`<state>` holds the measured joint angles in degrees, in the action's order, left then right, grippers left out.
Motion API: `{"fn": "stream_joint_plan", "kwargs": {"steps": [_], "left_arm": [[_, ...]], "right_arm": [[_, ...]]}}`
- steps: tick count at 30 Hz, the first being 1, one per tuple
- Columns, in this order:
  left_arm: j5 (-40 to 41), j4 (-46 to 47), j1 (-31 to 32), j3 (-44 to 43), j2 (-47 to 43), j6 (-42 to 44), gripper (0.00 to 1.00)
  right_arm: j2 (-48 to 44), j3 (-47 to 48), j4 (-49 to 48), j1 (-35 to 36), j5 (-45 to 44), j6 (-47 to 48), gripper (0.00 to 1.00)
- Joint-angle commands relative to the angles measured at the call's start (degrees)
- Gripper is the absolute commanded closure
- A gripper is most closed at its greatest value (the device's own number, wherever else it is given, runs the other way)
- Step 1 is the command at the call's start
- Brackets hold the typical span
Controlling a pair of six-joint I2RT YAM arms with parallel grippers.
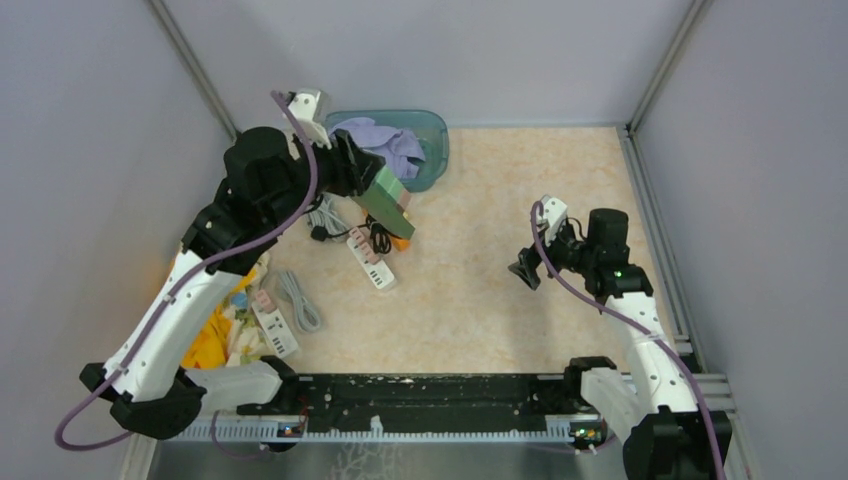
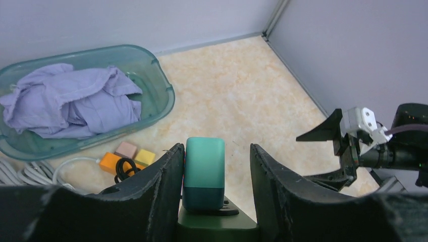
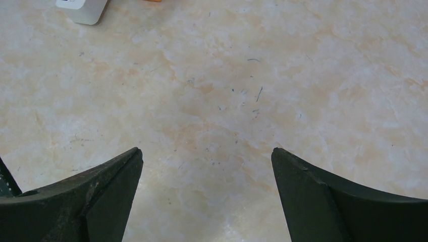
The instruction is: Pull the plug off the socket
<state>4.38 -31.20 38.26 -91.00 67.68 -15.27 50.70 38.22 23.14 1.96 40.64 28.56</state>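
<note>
My left gripper (image 1: 378, 192) hangs above the table's back left, shut on a dark green socket block (image 2: 218, 228) that fills the gap low between its fingers. A teal plug (image 2: 203, 169) stands upright in the socket's top. The left finger (image 2: 156, 186) touches the plug's side, and a gap separates the plug from the right finger (image 2: 282, 191). In the top view the socket (image 1: 392, 210) tilts down to the right, clear of the table. My right gripper (image 1: 524, 268) stands open and empty at mid right, low over the bare marble top (image 3: 217, 91).
A teal basin (image 1: 436, 150) holding lilac cloth (image 2: 75, 103) sits against the back wall. Under the left arm lie white power strips (image 1: 371, 259) (image 1: 274, 331), coiled cables (image 1: 298, 300), coloured cube adapters (image 2: 109, 162) and a yellow cloth (image 1: 208, 338). Grey walls close three sides.
</note>
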Motion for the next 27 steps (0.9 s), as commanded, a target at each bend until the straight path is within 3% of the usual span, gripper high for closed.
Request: {"fn": "stream_joint_plan", "kwargs": {"steps": [1, 6, 18, 24, 25, 27], "left_arm": [[-7.8, 8.2, 0.7, 6.2, -2.7, -4.4, 1.0], [-16.8, 17.2, 0.8, 22.0, -4.0, -11.5, 1.0], [-14.4, 41.1, 6.7, 42.7, -3.8, -9.3, 1.0], [-11.6, 39.1, 6.9, 49.9, -8.8, -7.9, 1.0], [-11.3, 37.0, 6.9, 50.1, -9.4, -8.3, 0.96], [-10.5, 32.3, 6.9, 50.0, -10.0, -10.1, 0.77]], "right_arm": [[-1.1, 0.2, -2.2, -0.5, 0.2, 1.1, 0.01], [-0.9, 0.2, -2.2, -0.5, 0.4, 1.1, 0.01], [-1.2, 0.0, -2.2, -0.5, 0.4, 1.1, 0.01], [-1.0, -0.1, -2.2, -0.6, 1.8, 1.1, 0.01], [-0.9, -0.1, -2.2, -0.5, 1.9, 1.1, 0.01], [-0.8, -0.1, -2.2, -0.5, 2.1, 1.1, 0.01]]}}
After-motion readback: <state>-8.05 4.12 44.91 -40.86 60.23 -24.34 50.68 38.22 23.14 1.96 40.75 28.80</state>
